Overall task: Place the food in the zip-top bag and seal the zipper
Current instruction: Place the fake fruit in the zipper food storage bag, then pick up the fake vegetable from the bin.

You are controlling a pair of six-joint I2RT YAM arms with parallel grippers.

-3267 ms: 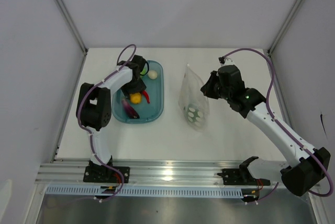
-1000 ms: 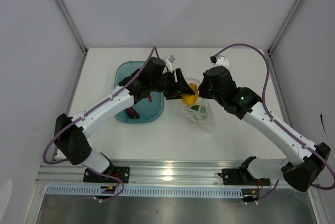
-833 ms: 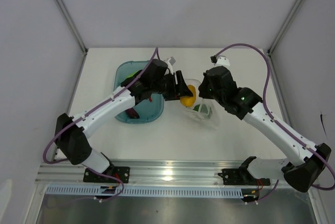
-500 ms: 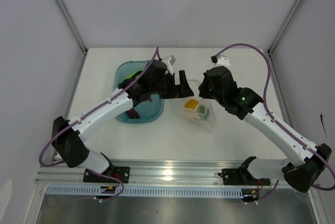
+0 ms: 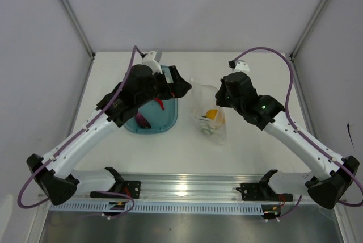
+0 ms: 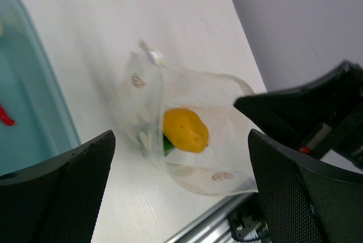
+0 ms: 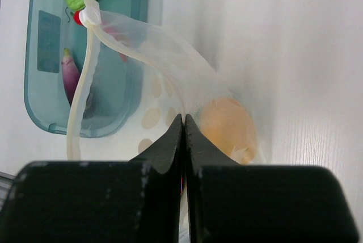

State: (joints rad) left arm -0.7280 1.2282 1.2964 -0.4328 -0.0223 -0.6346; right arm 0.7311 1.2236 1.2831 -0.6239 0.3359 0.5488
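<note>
Leftward of the zip-top bag (image 5: 215,130), pinched by the right hand (image 5: 219,97), food (image 5: 142,120) is found beside the open left hand (image 5: 181,87).

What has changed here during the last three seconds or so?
The left fingers carried the yellow-orange piece from the teal tub into the zip-top bag, let it go, and drew back toward the tub, open and empty. The right fingers stayed shut on the bag's edge; the purple piece remained in the tub.
</note>
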